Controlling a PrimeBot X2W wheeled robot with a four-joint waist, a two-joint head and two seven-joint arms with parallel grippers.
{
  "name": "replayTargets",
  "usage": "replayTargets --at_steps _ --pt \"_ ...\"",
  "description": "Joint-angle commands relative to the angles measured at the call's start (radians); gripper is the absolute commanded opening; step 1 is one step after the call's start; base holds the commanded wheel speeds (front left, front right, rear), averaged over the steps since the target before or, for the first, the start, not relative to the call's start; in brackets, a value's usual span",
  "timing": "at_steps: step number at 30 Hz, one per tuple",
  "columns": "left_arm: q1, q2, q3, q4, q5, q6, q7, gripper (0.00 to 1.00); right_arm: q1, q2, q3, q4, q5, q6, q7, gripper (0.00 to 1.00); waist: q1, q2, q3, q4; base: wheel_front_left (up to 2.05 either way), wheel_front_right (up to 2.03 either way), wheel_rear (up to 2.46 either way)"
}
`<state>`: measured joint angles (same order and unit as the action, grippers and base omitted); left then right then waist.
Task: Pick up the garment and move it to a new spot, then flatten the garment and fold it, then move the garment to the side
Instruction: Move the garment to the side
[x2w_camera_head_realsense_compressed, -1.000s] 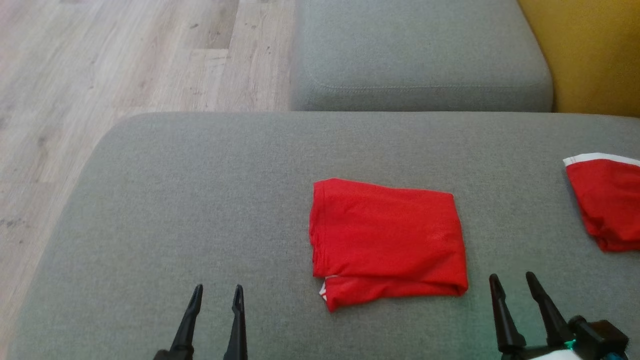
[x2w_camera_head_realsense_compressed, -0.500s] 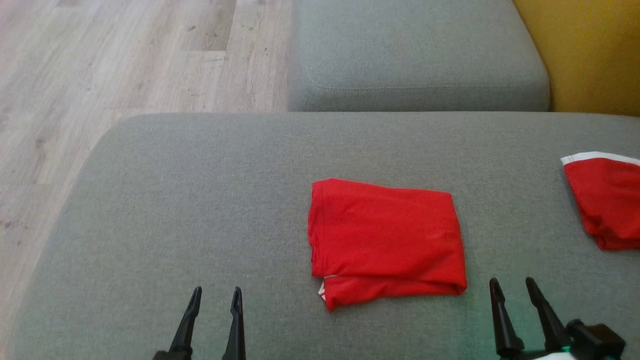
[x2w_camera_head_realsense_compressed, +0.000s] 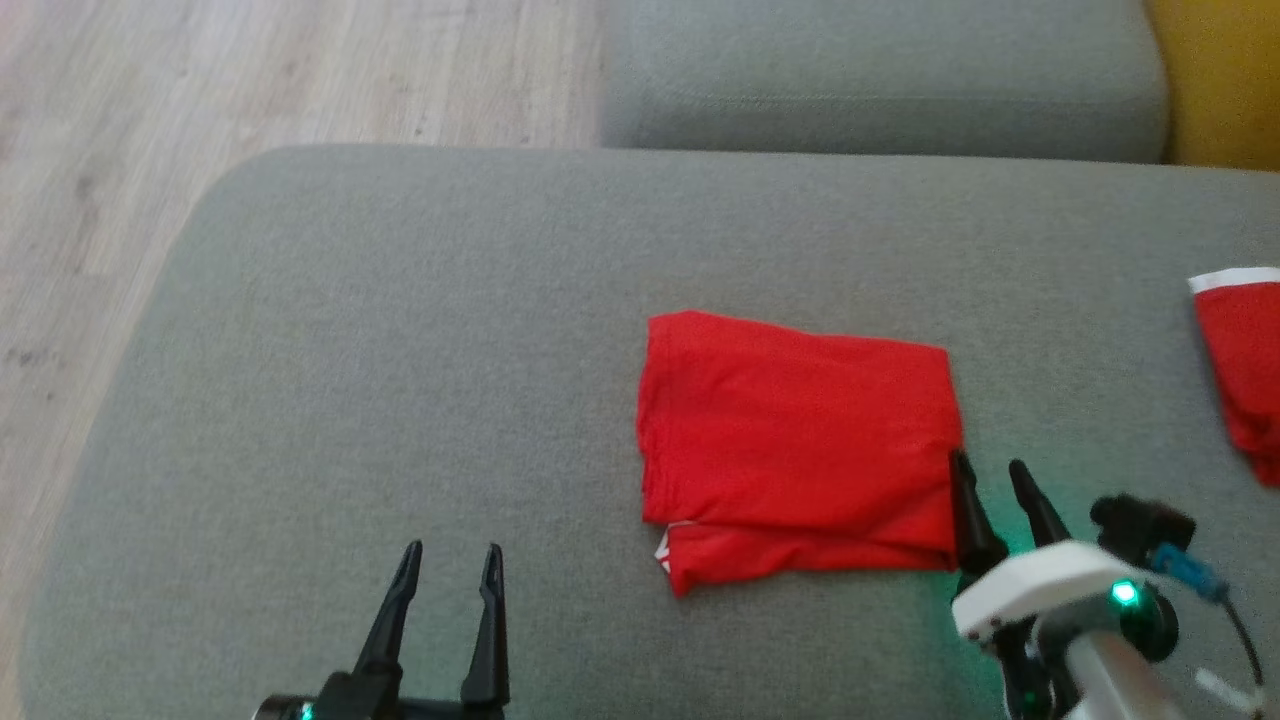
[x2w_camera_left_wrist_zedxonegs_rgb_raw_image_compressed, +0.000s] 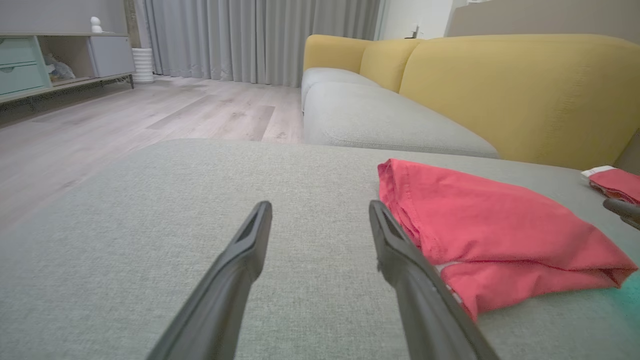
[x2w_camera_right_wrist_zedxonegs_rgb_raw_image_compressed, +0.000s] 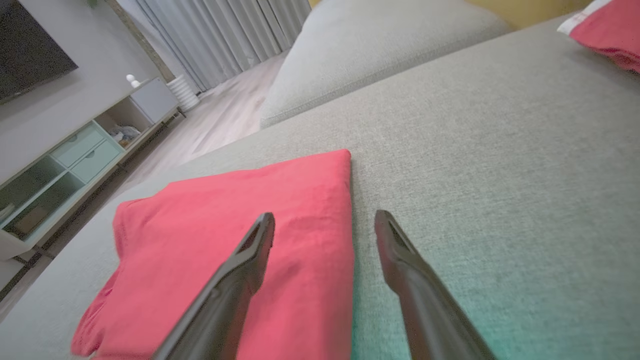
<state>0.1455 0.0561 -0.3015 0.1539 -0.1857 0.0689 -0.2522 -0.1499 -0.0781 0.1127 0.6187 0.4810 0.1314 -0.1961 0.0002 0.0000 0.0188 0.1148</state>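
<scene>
- Red cloth folded into a neat rectangle is the garment (x2w_camera_head_realsense_compressed: 795, 440). It lies just right of centre in the head view, flat on the grey seat cushion (x2w_camera_head_realsense_compressed: 400, 350). A lower layer and a speck of white trim poke out along its bottom edge.
- The right gripper (x2w_camera_head_realsense_compressed: 988, 462) sits at the garment's lower right corner with its 2 fingers spread. In the right wrist view, 1 finger lies over red fabric and the other over bare cushion, so they straddle the right edge. I cannot tell whether either tip touches the cloth.
- The left gripper (x2w_camera_head_realsense_compressed: 454, 549) is at the lower left of the head view, well apart from the garment. Its fingers are also spread and hold nothing.
- Folding looks done, so the step in hand is probably the last one, taking the bundle to the side.
- Risk 1: a pinch at this edge may catch only the top layer, and a lift would then peel the fold open.
- Risk 2: held from 1 corner, the far side would hang and the layers could slide apart. A low drag might instead bunch them on the rough weave.
- Risk 3: fingers driven down too hard would sink into the soft cushion and close on upholstery.
- Risk 4: a second red piece (x2w_camera_head_realsense_compressed: 1240, 370) with a white band lies at the right edge of the frame, and a set-down too far right could land on it.
</scene>
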Motion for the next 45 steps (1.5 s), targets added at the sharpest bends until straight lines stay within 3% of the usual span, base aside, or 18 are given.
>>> replayTargets --at_steps 1,7,8,9,10,17,25,32,40,41,45 --pt "-0.053 -0.006 0.016 -0.032 -0.008 0.010 -0.010 1.00 -0.067 -0.001 0.008 0.033 0.017 -0.001 0.008 1.00 -0.0002 0.0000 0.021 0.015 0.00 0.00 0.00" --pt "-0.076 -0.006 0.000 -0.026 -0.015 0.016 -0.010 1.00 -0.181 0.016 0.000 0.236 0.087 -0.001 0.035 0.98 -0.0002 0.0000 0.034 0.040 0.00 0.00 0.00" --pt "-0.079 -0.006 0.000 -0.026 -0.016 0.018 -0.010 1.00 -0.189 0.018 0.011 0.256 0.100 -0.001 0.036 0.65 -0.0002 0.0000 0.034 0.043 0.00 0.00 0.00" --pt "-0.080 -0.006 0.001 -0.026 -0.017 0.019 -0.010 1.00 -0.194 0.020 0.030 0.265 0.113 -0.001 0.035 0.09 -0.0002 0.0000 0.035 0.045 0.00 0.00 0.00" --pt "-0.081 -0.006 0.002 -0.027 -0.017 0.020 -0.010 1.00 -0.197 0.021 0.046 0.271 0.128 -0.001 0.029 0.00 -0.0002 0.0000 0.035 0.045 0.00 0.00 0.00" --pt "-0.080 -0.006 0.012 -0.037 -0.014 0.026 -0.010 1.00 -0.230 -0.010 0.114 0.266 0.166 -0.001 -0.032 0.00 -0.0002 0.0000 0.052 0.018 0.00 0.00 0.00" --pt "-0.113 -0.006 0.016 -0.059 -0.004 0.028 -0.010 1.00 -0.357 -0.203 0.129 0.258 0.053 -0.001 -0.063 0.00 -0.0002 0.0000 0.126 -0.056 0.00 0.00 0.00" --pt "-0.149 -0.006 0.020 -0.069 0.008 0.027 -0.010 1.00 -0.460 -0.366 0.007 0.240 -0.033 -0.001 -0.065 0.00 -0.0002 0.0000 0.205 -0.129 0.00 0.00 0.00" --pt "-0.197 -0.006 0.025 -0.071 0.040 0.014 -0.010 1.00 -0.504 -0.458 -0.199 0.218 -0.135 -0.001 -0.066 0.00 -0.0002 0.0000 0.289 -0.185 0.00 0.00 0.00" --pt "-0.204 -0.006 0.026 -0.071 0.044 0.013 -0.010 1.00 -0.503 -0.462 -0.226 0.218 -0.148 -0.001 -0.066 1.00 -0.0002 0.0000 0.294 -0.189 0.00 0.00 0.00" --pt "-0.228 -0.006 0.039 -0.076 0.057 0.015 -0.010 1.00 -0.482 -0.424 -0.308 0.154 -0.234 -0.001 -0.066 1.00 -0.0002 0.0000 0.289 -0.198 0.00 0.00 0.00"
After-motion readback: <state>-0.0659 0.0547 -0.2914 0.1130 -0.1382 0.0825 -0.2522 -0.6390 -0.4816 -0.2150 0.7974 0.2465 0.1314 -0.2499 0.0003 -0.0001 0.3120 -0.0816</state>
